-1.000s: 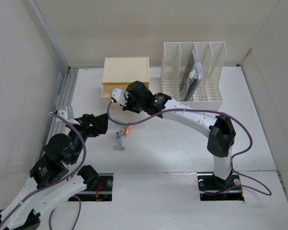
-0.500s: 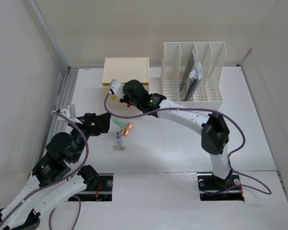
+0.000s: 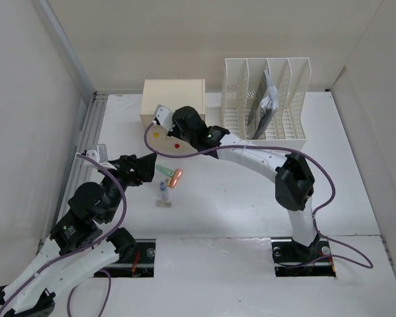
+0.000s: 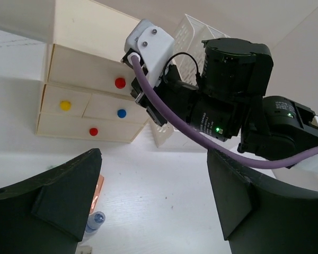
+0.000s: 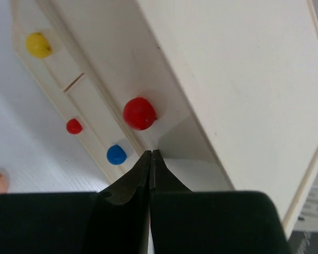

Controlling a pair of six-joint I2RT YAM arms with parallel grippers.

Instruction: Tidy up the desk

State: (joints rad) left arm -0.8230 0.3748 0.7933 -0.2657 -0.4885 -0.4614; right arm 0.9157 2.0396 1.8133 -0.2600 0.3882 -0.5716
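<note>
The desk [image 3: 237,191] is a white tabletop with a cream drawer box [image 3: 173,98] at its back. The box's drawer fronts sit flush and carry red [image 5: 139,112], blue [image 5: 116,154] and yellow [image 5: 38,45] knobs. My right gripper [image 5: 150,154] is shut and empty, its tips against the box front just beside the big red knob. Seen from above, my right gripper [image 3: 175,132] reaches in from the right. My left gripper [image 4: 153,154] hangs open over bare desk near the left. An orange item [image 3: 177,178], a green item [image 3: 164,170] and a small blue-capped bottle [image 3: 162,189] lie just right of it.
A white slotted file rack [image 3: 237,99] stands at the back right with dark papers [image 3: 264,109] in one slot. A small white piece [image 3: 163,203] lies below the bottle. A metal rail [image 3: 86,142] runs along the left wall. The right arm's purple cable [image 3: 251,155] arcs over the middle.
A drawer of the cream box stood pulled out a second ago and is now flush with the front. My right gripper moved toward the box with it. The left arm shifted slightly.
</note>
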